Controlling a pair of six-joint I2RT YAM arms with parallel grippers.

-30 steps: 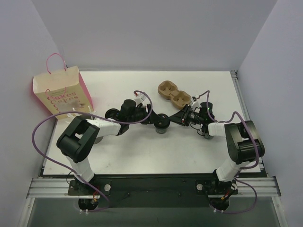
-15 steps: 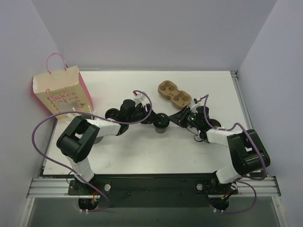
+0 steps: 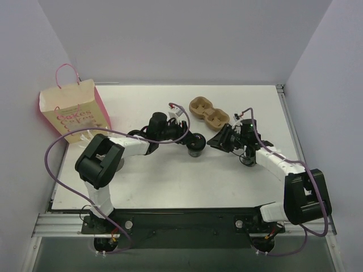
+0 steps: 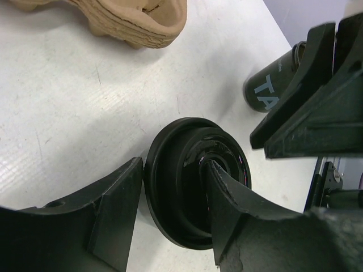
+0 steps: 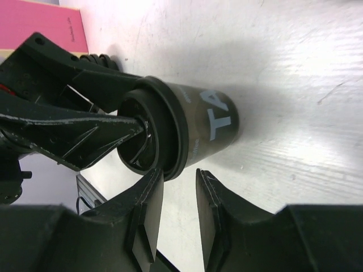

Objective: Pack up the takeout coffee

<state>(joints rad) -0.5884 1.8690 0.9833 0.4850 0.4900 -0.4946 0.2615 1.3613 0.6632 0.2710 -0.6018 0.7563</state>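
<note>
Pale lavender walls box in a white table [image 3: 147, 181], and both arms reach over its middle from the near edge. At the tips of the left gripper [image 3: 191, 140] stands the takeout coffee [image 3: 196, 147], a small greyish cup with white lettering and a black lid [image 4: 187, 198]. Seen from the left wrist, the jaws are partly apart and straddle the lid's rim. One finger [image 4: 113, 209] sits just outside the lid's edge and the other lies over its sunken top. Whether they actually pinch the rim I cannot tell. The right gripper [image 3: 215, 141] faces the left one from the cup's other side, its tips close to the cup. In its own wrist view the two fingers [image 5: 150, 209] stand a narrow gap apart with nothing between them, and the cup [image 5: 212, 122] lies just ahead of the tips, with the left gripper's finger poking into the lid from the far side. Beyond both grippers, toward the far edge of the table, lies a brown pulp cup carrier [image 3: 209, 111], apart from the coffee. A second dark cup [image 4: 269, 88] with pale lettering sits behind the right gripper, partly hidden by its fingers. A paper bag [image 3: 74, 110] with pink sides and handles stands well behind the left gripper, out past that arm's elbow and far from the coffee.
</note>
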